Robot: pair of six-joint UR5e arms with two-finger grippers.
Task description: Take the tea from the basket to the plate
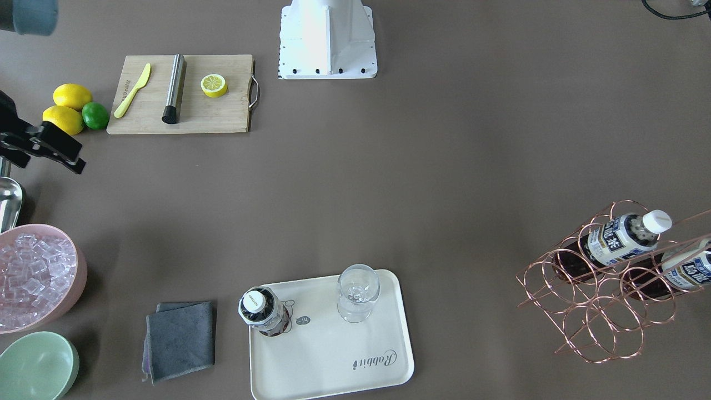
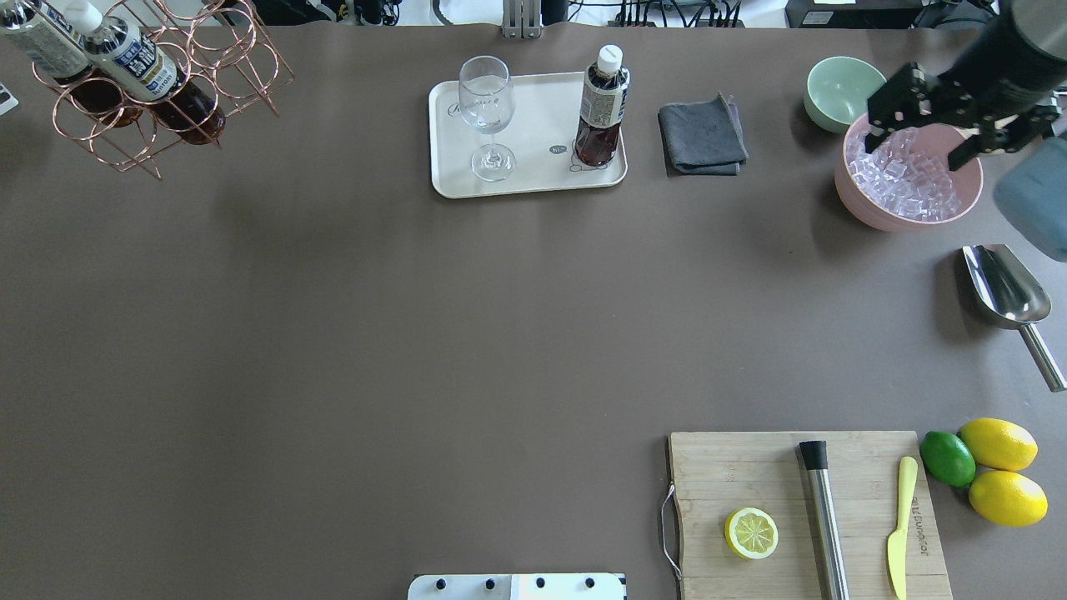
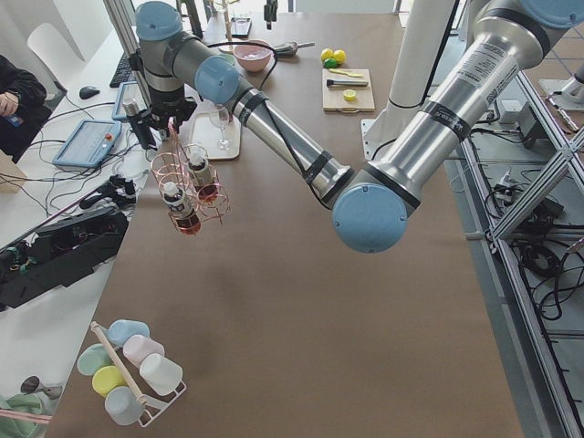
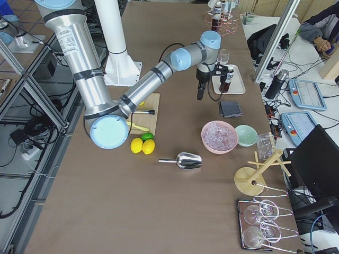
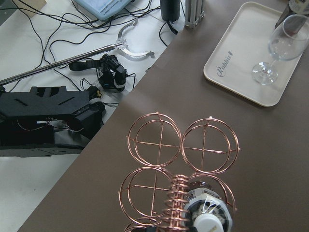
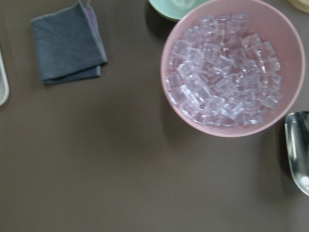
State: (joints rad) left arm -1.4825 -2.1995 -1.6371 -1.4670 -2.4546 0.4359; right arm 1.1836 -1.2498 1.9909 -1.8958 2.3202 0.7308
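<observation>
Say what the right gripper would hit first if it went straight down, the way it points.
Probably bare table, beside the ice bowl. The right gripper hangs high and open; overhead it seems over the bowl, but its wrist view centres on table. Depth is unclear.

Silver arms (image 3: 474, 82), blue caps (image 3: 370, 219), black tool (image 2: 917, 143)

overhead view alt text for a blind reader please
A tea bottle stands on a cream tray beside a wine glass. Top left, a wire basket holds two more bottles; the right gripper hangs open over a pink ice bowl.
</observation>
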